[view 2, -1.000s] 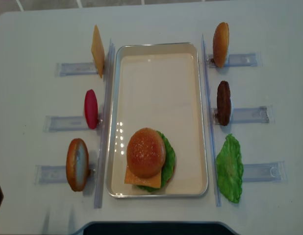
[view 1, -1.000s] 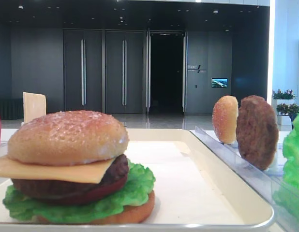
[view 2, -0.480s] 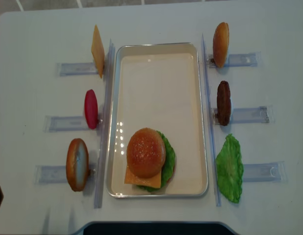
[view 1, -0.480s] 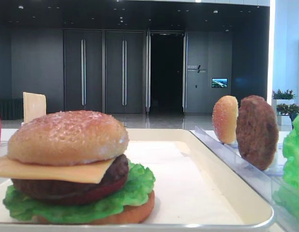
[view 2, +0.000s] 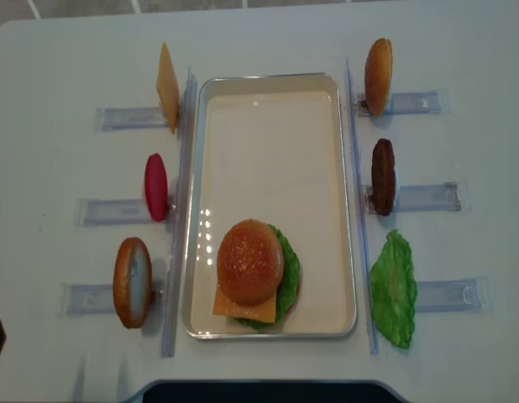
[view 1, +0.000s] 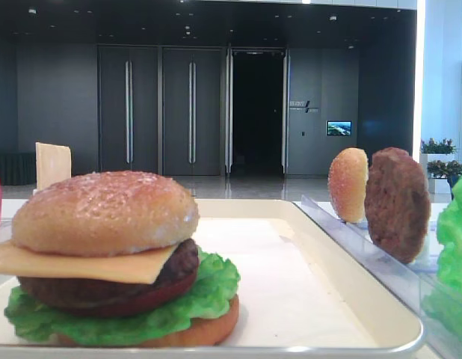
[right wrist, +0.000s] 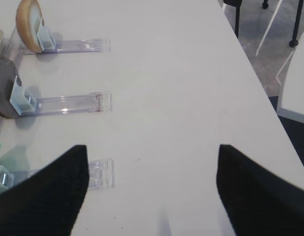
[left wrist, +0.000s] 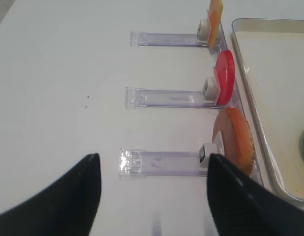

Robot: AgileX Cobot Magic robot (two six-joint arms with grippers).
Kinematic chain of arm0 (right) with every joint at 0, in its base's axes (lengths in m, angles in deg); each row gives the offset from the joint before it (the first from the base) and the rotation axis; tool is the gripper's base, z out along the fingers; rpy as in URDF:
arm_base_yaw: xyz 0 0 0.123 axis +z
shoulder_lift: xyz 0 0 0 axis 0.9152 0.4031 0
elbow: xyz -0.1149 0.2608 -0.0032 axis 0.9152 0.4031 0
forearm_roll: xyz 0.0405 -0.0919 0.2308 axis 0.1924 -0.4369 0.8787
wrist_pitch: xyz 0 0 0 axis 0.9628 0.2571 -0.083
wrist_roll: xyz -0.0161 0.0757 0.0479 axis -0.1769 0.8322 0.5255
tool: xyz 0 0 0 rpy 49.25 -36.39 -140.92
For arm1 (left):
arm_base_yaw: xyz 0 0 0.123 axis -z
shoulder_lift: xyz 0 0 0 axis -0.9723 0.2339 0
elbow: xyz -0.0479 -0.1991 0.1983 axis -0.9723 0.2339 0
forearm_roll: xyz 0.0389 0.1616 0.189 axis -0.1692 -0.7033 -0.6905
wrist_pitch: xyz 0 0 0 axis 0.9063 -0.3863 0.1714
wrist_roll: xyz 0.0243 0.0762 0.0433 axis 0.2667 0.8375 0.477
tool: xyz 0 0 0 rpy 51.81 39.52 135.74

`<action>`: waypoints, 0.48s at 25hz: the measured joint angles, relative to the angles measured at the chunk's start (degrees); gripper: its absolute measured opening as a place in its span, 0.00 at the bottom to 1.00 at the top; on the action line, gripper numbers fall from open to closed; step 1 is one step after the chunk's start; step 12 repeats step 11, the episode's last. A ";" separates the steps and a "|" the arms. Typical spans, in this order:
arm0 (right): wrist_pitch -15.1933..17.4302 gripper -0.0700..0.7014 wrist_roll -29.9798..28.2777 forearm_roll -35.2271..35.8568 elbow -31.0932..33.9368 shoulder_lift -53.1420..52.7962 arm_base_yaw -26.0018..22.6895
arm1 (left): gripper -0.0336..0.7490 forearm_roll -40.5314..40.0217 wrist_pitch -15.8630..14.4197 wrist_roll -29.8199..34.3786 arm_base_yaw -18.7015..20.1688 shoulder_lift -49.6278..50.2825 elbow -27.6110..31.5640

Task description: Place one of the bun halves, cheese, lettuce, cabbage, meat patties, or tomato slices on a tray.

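The white tray (view 2: 268,81) holds a stacked burger (view 2: 251,262) at its near end: domed bun, cheese, patty, lettuce and bottom bun. On racks to its left stand a cheese slice (view 2: 167,87), a tomato slice (view 2: 156,186) and a bun half (view 2: 132,282). To its right are a bun half (view 2: 378,76), a meat patty (view 2: 383,176) and a lettuce leaf (view 2: 394,288). Cabbage is out of view. My left gripper (left wrist: 153,157) hangs open over the table beside the left bun half (left wrist: 235,140). My right gripper (right wrist: 152,147) is open and empty, right of the patty (right wrist: 4,86).
Clear plastic racks (view 2: 427,197) lie flat on the white table on both sides of the tray, with long clear rails (view 2: 180,210) along its long edges. The table's right edge (right wrist: 250,64) drops to a grey floor with chair legs.
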 joint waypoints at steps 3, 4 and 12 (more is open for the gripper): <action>0.00 0.79 0.00 0.00 0.00 0.00 0.00 | 0.70 0.00 0.00 0.00 0.00 0.00 0.00; 0.00 0.79 0.00 0.00 0.00 0.00 0.00 | 0.70 0.00 0.00 0.00 0.00 0.00 0.00; 0.00 0.79 0.00 0.00 0.00 0.00 0.00 | 0.70 0.00 0.00 0.00 0.00 0.00 0.00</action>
